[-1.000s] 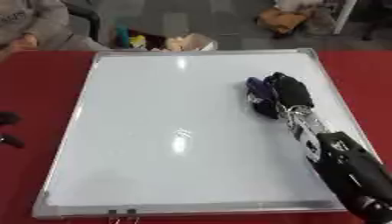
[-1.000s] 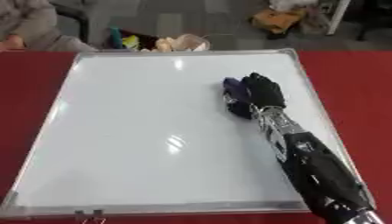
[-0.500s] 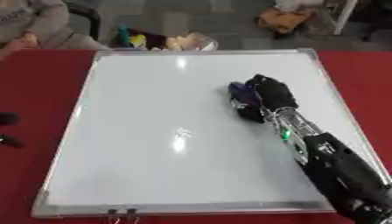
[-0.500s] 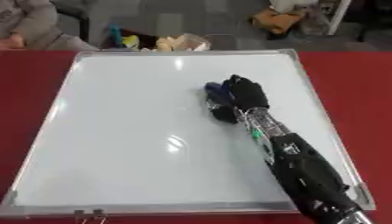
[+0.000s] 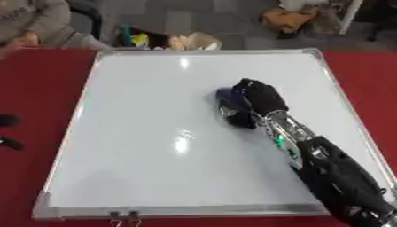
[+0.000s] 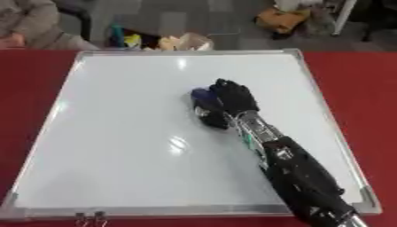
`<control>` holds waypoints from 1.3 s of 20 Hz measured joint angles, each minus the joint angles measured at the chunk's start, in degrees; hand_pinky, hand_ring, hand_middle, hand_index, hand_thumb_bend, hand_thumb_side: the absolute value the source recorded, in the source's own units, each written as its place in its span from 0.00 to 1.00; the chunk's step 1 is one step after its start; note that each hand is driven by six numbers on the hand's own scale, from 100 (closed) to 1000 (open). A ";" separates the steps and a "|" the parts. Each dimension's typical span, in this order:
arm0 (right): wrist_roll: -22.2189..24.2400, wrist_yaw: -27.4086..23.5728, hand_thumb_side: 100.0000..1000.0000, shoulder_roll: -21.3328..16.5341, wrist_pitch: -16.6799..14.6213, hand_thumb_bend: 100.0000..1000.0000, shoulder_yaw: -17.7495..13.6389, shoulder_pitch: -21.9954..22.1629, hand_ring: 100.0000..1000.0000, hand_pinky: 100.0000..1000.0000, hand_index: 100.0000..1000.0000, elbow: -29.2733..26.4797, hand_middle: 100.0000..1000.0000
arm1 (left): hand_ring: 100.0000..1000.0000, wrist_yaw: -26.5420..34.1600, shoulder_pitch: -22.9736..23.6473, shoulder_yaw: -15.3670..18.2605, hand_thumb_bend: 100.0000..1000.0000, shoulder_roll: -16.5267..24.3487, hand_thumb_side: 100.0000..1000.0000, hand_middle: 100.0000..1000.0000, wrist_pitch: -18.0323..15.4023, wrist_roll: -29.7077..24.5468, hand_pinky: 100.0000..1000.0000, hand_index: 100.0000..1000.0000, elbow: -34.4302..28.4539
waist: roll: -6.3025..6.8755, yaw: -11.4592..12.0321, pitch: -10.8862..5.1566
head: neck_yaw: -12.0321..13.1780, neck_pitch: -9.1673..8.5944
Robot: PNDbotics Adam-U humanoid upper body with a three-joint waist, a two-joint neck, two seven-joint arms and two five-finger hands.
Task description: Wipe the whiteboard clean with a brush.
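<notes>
Moved left toward board centre: right hand | fingers curled round brush | on whiteboard

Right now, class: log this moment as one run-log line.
right hand: shut on brush | brush: on whiteboard, near centre | left hand: not in view

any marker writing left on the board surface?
No: the whiteboard shows plain white with only light glare, while the right hand holds the brush near its middle.

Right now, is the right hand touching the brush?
Touching. In the left eye view the right hand lies over the dark blue brush on the whiteboard, no gap between them.
</notes>
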 measured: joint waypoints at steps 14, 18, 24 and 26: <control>-0.22 1.24 1.00 0.97 2.13 0.00 -2.06 -0.84 0.78 0.75 0.80 2.54 0.77 | 0.66 0.00 0.00 0.00 0.16 0.00 0.94 0.48 0.00 0.00 0.36 0.56 0.00 | -0.04 -0.08 -0.05 | 0.04 0.00; -0.92 1.34 1.00 0.98 3.89 0.00 -3.84 -1.19 0.78 0.75 0.80 4.09 0.76 | 0.66 0.00 0.00 0.00 0.16 0.00 0.94 0.48 0.00 0.00 0.36 0.56 0.00 | -0.04 -0.13 -0.16 | 0.07 0.00; -2.71 -0.11 1.00 0.62 7.24 0.00 -6.83 -1.56 0.76 0.73 0.81 6.63 0.74 | 0.66 0.00 0.03 0.01 0.16 0.00 0.94 0.48 0.00 0.00 0.36 0.56 0.00 | -0.02 -0.20 -0.32 | 0.29 0.00; -3.52 -1.09 1.00 0.17 8.41 0.00 -7.73 -1.57 0.76 0.73 0.81 7.35 0.73 | 0.66 0.00 0.04 0.01 0.16 0.00 0.94 0.48 0.00 0.00 0.36 0.56 0.00 | -0.01 -0.22 -0.33 | 0.31 0.00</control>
